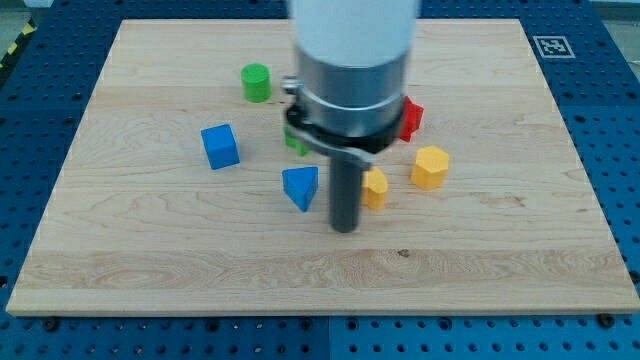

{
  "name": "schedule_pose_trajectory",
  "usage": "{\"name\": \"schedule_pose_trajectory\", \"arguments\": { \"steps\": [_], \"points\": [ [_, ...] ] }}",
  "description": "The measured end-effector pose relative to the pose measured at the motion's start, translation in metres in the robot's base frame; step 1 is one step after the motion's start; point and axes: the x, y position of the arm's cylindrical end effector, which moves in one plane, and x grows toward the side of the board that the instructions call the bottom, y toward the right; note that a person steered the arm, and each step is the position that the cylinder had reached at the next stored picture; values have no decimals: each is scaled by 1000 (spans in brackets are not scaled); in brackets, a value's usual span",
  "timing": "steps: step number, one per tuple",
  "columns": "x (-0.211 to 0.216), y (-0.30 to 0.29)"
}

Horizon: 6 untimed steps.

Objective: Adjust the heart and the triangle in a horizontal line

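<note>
So my tip is down on the wooden board, a bit below the middle of it and roughly centred between the left and right edges. There's no hand or claw here to be apart or together, just a plain dark rod, and it isn't clamped on anything.

The blue triangle sits just to the view's left of the rod, very close, though I can't tell if they actually touch. On the other side, the yellow heart is tucked right against the rod's right flank and partly hidden behind it, so only its right part shows. Both sit at about the same height in the view, a little above my tip, with the rod standing between them.

A yellow hexagon-ish block is near the heart, further toward the right edge and slightly higher. The red block peeks out from behind the arm's big grey body, toward the top edge; shape is hard to make out. A green cylinder stands closer to the top edge, left of the arm. Another green block is mostly hidden behind the arm, only a sliver shows. The blue cube sits apart from everything, toward the left edge.
</note>
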Motion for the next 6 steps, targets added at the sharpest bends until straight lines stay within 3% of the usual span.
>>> {"name": "schedule_pose_trajectory", "arguments": {
  "steps": [3,6],
  "points": [
    [-31,-11],
    [-29,-78]
  ]
}}
